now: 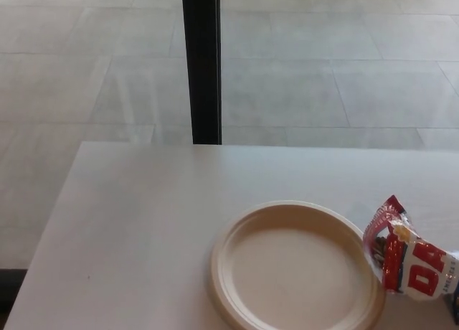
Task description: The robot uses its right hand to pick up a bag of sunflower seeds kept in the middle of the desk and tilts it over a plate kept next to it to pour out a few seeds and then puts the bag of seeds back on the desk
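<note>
- Landmark: the round cream-coloured paper plate [294,267], low and right of centre in the head view, lying flat on the pale white desk top [143,215].
- Left of the plate: bare desk surface, running out to the desk's left edge; one tiny dark speck sits on it, well apart from the plate.
- Beyond the desk's left edge and behind it: grey tiled floor [64,79] with pale grout lines.
- Behind the plate, slightly left: a black upright post [202,64] stands at the desk's far edge, rising out of the top of the picture.
- The plate itself: raised rim, shallow well, nothing visible in it; its bottom rim is cut by the picture's lower edge.
- Just right of the plate: the crinkled red-and-white sunflower seed bag [405,262] with large red letters on white, lying on the desk, its torn mouth tilted up and toward the plate, touching or overlapping the plate's right rim; its right end runs out of frame.
- Neither robot hand shows anywhere, so finger state cannot be told for left or right.
</note>
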Motion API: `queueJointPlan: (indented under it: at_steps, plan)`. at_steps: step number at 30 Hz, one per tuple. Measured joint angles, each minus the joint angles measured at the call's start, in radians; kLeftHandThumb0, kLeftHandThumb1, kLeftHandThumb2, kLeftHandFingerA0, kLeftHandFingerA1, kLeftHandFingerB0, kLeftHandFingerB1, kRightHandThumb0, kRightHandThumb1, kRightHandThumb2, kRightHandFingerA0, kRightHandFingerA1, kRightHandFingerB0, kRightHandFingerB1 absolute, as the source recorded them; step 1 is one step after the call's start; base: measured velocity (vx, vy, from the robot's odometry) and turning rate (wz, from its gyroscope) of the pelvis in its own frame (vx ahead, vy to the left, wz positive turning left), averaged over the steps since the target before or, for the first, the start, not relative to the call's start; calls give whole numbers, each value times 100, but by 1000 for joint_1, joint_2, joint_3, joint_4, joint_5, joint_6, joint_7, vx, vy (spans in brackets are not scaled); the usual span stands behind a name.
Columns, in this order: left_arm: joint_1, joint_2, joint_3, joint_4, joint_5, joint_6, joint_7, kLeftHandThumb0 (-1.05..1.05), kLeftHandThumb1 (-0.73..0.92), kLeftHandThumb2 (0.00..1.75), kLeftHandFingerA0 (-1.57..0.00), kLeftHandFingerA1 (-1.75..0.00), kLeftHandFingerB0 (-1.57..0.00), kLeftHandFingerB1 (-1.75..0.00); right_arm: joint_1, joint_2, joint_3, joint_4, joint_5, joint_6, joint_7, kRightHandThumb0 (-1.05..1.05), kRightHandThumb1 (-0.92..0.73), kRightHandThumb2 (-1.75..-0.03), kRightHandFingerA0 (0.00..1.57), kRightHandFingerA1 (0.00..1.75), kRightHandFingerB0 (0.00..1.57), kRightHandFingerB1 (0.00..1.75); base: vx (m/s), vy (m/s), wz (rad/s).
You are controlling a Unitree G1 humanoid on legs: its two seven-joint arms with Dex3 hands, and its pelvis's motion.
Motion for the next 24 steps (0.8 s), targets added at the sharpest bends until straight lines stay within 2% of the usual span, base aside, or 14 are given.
queueJointPlan:
  at_steps: [1, 5, 6, 11, 13, 14, 15, 17, 18, 19, 20, 24]
  plan:
    - [1, 0, 0, 0, 0, 0, 0, -65, 62, 59, -42, -53, -34, -33, -6, 0, 10, -36, 0, 0, 0, -105, -62, -104, 0, 36, 0, 36, 0, 0, 0]
    - [1, 0, 0, 0, 0, 0, 0, -63, 61, 58, -40, -54, -35, -34, -11, 0, 59, -173, -1, 4, 9, -105, -63, -102, 0, 35, 0, 42, 0, 0, 0]
    - [1, 0, 0, 0, 0, 0, 0, -64, 62, 59, -42, -59, -34, -34, -12, 0, 77, -217, -3, 6, 13, -105, -63, -102, 0, 29, 1, 41, 0, 0, 0]
    - [1, 0, 1, 0, 0, 0, 0, -63, 60, 58, -42, -54, -36, -34, -8, -4, 166, -375, -22, 16, 29, -105, -68, -100, 0, 13, 2, 25, 0, 0, 0]
    - [0, -1, 3, 0, 0, 0, 0, -62, 60, 58, -38, -53, -34, -33, 2, -13, 217, -450, -36, 26, 39, -105, -68, -100, 0, 1, 0, 5, 0, 0, 0]
    - [1, -1, 4, 0, -1, 0, 0, -62, 60, 58, -38, -53, -34, -33, 7, -20, 241, -479, -43, 30, 44, -105, -68, -100, 0, 1, 0, 5, 0, 0, 0]
    - [1, -1, 6, 0, -1, 0, -1, -66, 62, 59, -44, -58, -36, -34, 14, -29, 269, -515, -52, 36, 51, -103, -68, -101, 0, 0, 0, 0, 0, 0, 0]
    - [1, -1, 5, 0, -1, -1, 0, -65, 62, 59, -41, -56, -34, -34, 25, -55, 339, -573, -78, 43, 69, -104, -64, -103, 0, 0, 0, 2, 0, 0, 0]
    - [1, -1, 5, 0, -1, -1, 0, -69, 49, 87, -39, -61, -29, -47, 29, -67, 373, -592, -92, 45, 78, -104, -64, -102, 0, 0, 0, 0, 0, 0, 0]
    - [1, -1, 6, 0, -1, -1, 0, -70, 49, 87, -39, -61, -29, -47, 32, -75, 397, -605, -102, 47, 83, -105, -64, -103, 0, 0, 0, 3, 0, 0, 0]
    - [1, -1, 7, 0, -1, -2, -1, -64, 60, 59, -38, -53, -34, -34, 40, -87, 440, -620, -120, 50, 94, -105, -63, -103, 0, 0, 0, 3, 0, 0, 0]
    - [4, -1, 13, 1, -4, -2, -4, -65, 61, 58, -40, -54, -34, -34, 68, -102, 559, -644, -174, 55, 120, -104, -63, -101, 0, 1, 1, 8, 0, 0, 0]
